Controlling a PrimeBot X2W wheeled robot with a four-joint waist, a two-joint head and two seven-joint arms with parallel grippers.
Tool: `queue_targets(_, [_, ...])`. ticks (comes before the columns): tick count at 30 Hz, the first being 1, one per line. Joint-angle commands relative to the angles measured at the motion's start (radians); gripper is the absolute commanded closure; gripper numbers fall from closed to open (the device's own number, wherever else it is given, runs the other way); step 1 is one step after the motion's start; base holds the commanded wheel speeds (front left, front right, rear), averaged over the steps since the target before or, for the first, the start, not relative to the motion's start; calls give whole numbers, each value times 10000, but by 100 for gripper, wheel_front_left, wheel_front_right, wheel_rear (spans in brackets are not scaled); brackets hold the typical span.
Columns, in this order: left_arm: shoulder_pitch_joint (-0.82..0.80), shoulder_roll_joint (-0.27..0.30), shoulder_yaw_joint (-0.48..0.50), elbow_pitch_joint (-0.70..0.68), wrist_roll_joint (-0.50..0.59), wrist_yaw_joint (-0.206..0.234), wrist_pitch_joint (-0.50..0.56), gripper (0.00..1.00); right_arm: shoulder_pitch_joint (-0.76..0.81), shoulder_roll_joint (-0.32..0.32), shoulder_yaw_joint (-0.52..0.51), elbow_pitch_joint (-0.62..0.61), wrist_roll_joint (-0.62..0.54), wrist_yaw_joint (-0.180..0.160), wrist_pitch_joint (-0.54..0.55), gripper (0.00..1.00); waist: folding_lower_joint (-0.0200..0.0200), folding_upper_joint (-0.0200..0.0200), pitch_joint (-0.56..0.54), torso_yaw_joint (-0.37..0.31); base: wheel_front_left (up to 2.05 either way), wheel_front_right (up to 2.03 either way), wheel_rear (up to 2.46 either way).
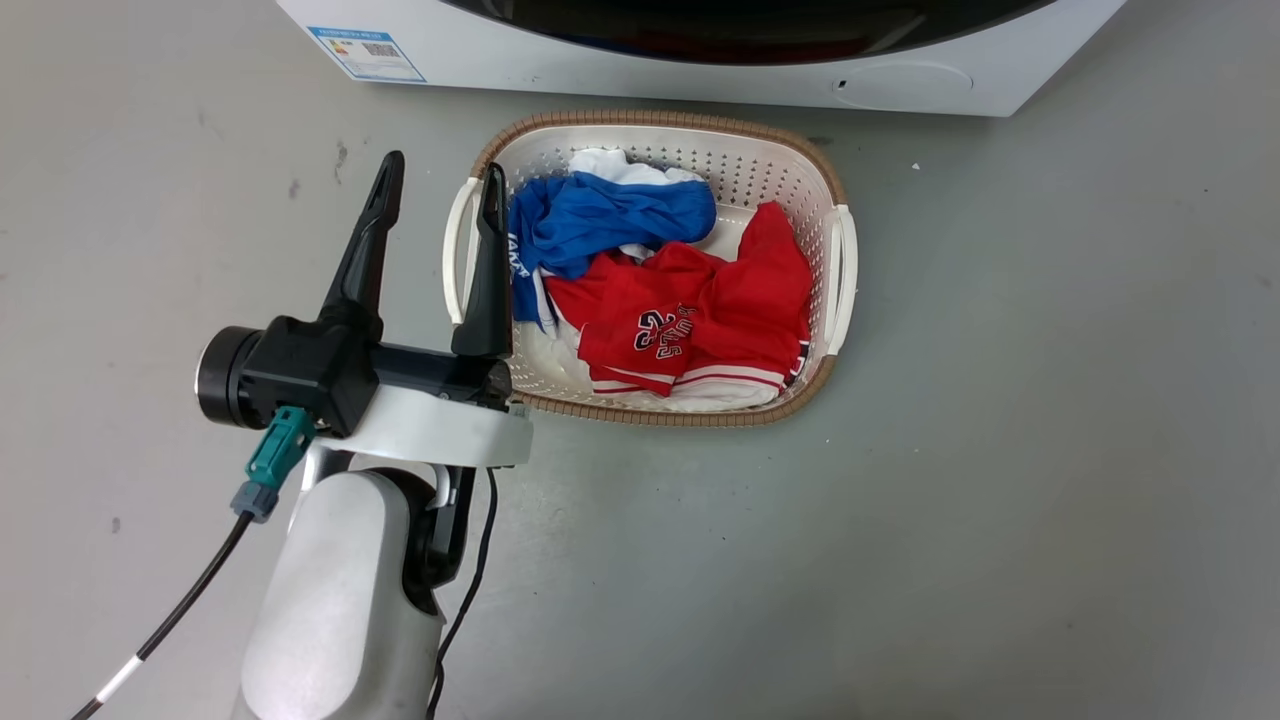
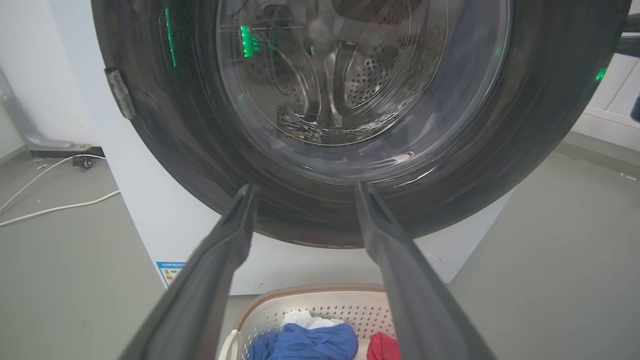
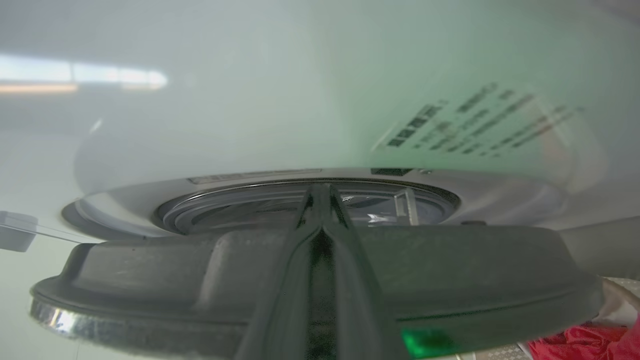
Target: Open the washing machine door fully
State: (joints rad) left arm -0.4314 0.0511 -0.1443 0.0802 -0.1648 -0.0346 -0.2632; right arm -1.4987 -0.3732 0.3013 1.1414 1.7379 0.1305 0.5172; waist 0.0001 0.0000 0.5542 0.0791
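Black fingers of our left tool (image 1: 443,168) stand spread and empty, just beside the laundry basket (image 1: 700,122). Beyond it the washing machine door (image 2: 500,165), round and upright, faces us, slightly ajar from the white machine (image 2: 150,210). Our right tool (image 3: 320,189), tips pressed together, crosses its rim edge.

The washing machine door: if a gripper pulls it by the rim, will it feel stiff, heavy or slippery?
Probably stiff: the washing machine door has a thick black rim around a bulging glass bowl, so it should swing as one piece. The glass suggests some weight. The rim looks glossy, with green reflections, so a grip may slip.
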Motion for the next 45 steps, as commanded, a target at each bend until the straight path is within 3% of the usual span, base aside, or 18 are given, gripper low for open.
queue_targets(1, [-121, -9, -20, -35, -43, 62, -25, 0, -106, 136, 88, -8, -39, 4, 218, 100, -1, 0, 51, -8, 0, 0, 0])
queue_targets(17, [385, -6, 129, 404, 158, 5, -24, 0, 1777, 94, 226, -1097, 250, 4, 1591, 100, -1, 0, -1028, -200, 0, 0, 0])
queue_targets(34, [2359, -6, 268, 1259, -144, -268, -24, 0, 5535, 1043, 666, -2879, 676, 4, 2013, 100, -1, 0, -3781, -330, 0, 0, 0])
queue_targets(45, [3076, -5, 203, 1645, -307, -432, -23, 0, 7347, 1964, 1239, -4103, 1053, 6, 1874, 100, -1, 0, -4625, -291, 0, 0, 0])
